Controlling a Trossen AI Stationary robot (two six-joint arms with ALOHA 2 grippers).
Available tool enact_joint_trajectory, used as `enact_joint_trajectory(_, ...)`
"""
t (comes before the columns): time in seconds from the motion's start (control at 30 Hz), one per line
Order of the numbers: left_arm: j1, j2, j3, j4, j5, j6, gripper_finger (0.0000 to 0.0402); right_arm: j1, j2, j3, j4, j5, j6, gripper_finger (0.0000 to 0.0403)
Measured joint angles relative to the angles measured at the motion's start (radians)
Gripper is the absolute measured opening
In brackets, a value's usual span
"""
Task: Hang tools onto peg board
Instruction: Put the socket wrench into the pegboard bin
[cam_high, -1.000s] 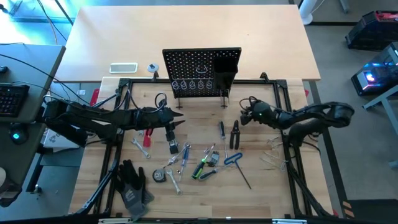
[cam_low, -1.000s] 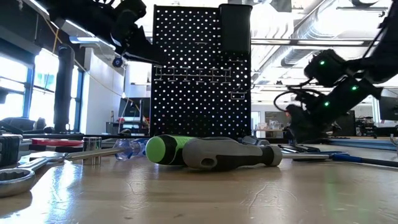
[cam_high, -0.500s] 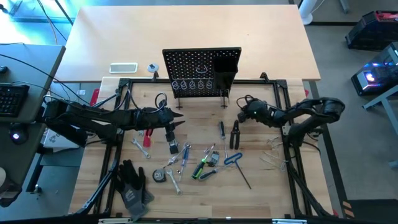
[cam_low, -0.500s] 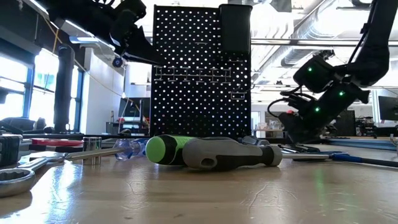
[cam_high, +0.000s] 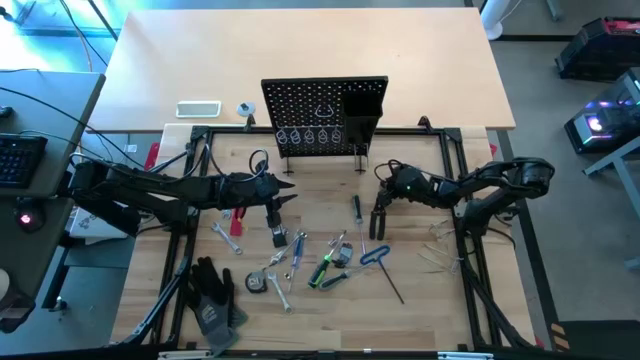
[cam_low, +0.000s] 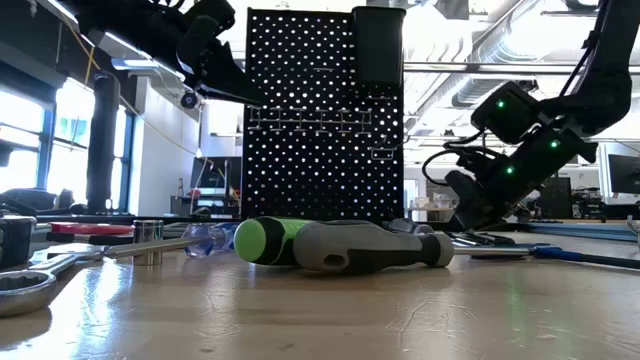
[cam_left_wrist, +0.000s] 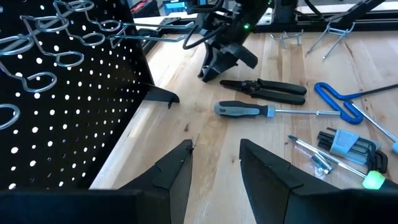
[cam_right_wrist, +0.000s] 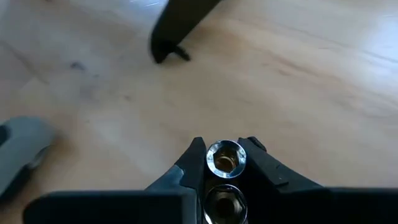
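The black peg board (cam_high: 325, 115) stands upright at the far side. Several tools lie on the wooden table: black pliers (cam_high: 379, 215), a grey-handled screwdriver (cam_left_wrist: 249, 111), a blue hex key (cam_high: 375, 255) and a green screwdriver (cam_high: 322, 270). My right gripper (cam_high: 382, 197) is low at the pliers' nose end (cam_left_wrist: 222, 81), shut on two small silver hollow round pieces (cam_right_wrist: 225, 155). I cannot tell whether those pieces belong to the pliers. My left gripper (cam_left_wrist: 216, 146) hovers open in front of the board's left part, with nothing between its fingers. My right gripper pinches the silver round pieces by their two opposite sides (cam_right_wrist: 210, 157) between the two fingertips. The fingers slant down from the table's right side. The pieces' open, brass-coloured ends face back up toward the wrist camera. What they rest on is hidden by the fingers.
Black work gloves (cam_high: 212, 295) lie at the near left, with silver wrenches and small parts (cam_high: 280, 270) between them and the green screwdriver. Loose wire hooks (cam_high: 440, 250) lie at the right. A white flat device (cam_high: 198, 108) sits behind the board's left.
My right gripper has moved toward the table's left edge and a little down, ending at the nose end of the black pliers. The pliers and the other tools lie where they were.
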Motion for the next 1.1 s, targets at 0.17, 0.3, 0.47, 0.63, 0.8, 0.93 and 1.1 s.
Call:
enact_joint_trajectory(0.17, 0.0, 0.0, 0.0, 0.0, 0.0, 0.0, 0.0126, 0.056, 0.002, -0.003, 0.038, -0.014, 0.002, 0.0055)
enact_joint_trajectory(0.3, 0.0, 0.0, 0.0, 0.005, -0.001, 0.006, 0.0126, 0.088, 0.004, 0.003, 0.069, -0.03, 0.005, 0.0055)
enact_joint_trajectory(0.47, 0.001, 0.0, 0.0, 0.005, -0.001, 0.008, 0.0126, 0.123, 0.005, 0.035, 0.073, -0.053, -0.012, 0.0055)
enact_joint_trajectory(0.63, 0.001, 0.0, 0.0, 0.007, -0.001, 0.008, 0.0126, 0.143, 0.005, 0.076, 0.08, -0.035, -0.047, 0.0055)
enact_joint_trajectory(0.8, 0.001, 0.0, 0.0, 0.008, -0.001, 0.008, 0.0126, 0.142, 0.004, 0.104, 0.068, -0.029, -0.079, 0.0055)
enact_joint_trajectory(0.93, 0.001, 0.0, 0.0, 0.005, -0.001, 0.008, 0.0126, 0.141, 0.003, 0.113, 0.056, -0.022, -0.091, 0.0055)
enact_joint_trajectory(1.1, 0.001, 0.008, 0.0, 0.01, -0.002, 0.008, 0.0126, 0.141, 0.003, 0.117, 0.057, -0.032, -0.109, 0.0055)
